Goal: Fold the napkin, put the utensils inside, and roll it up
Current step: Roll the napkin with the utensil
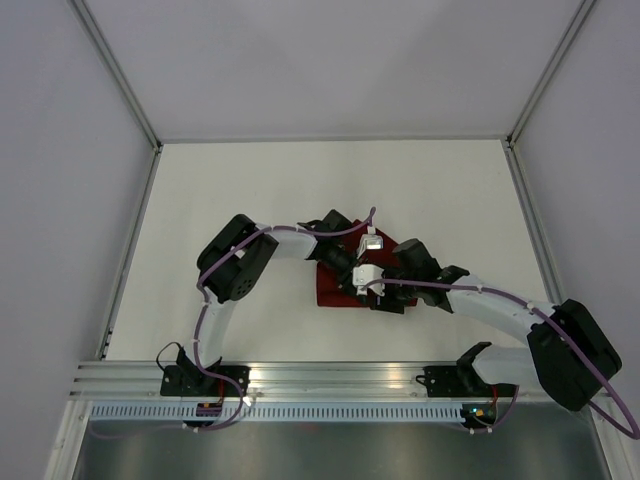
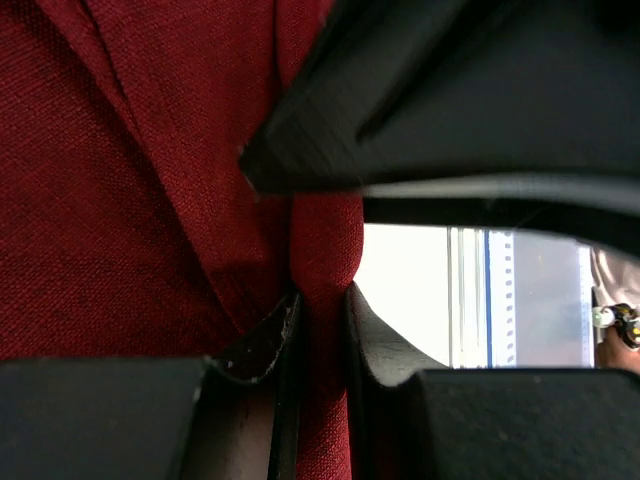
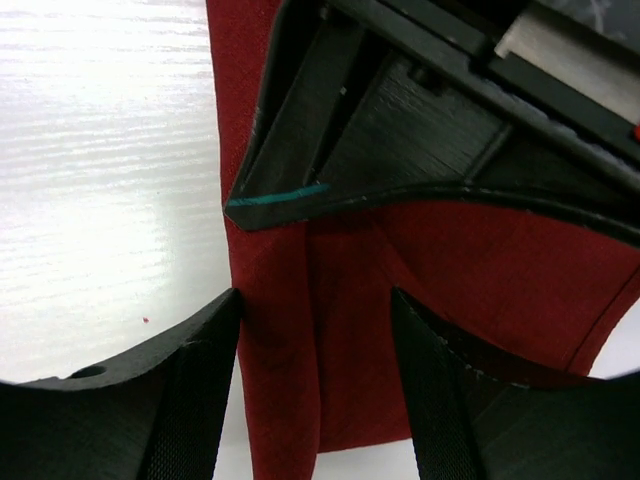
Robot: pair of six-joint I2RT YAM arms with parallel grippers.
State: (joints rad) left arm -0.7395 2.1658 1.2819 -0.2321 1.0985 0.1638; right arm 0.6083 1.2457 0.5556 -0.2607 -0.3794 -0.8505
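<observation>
While the left gripper (image 2: 322, 320) pinches a maroon napkin (image 2: 120, 200) ridge, the right gripper (image 3: 315, 340) straddles its edge, jaws apart.

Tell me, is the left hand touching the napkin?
Touching. The left wrist view shows it: the left hand has both fingers pressed on a raised fold of the napkin.

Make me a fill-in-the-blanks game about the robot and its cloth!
1. The napkin is dark ___.
2. The left pincer is ___ on a fold of it.
3. The right pincer is ___, with cloth between its fingers.
4. The table under the napkin is ___.
Missing words: red, shut, open, white.
</observation>
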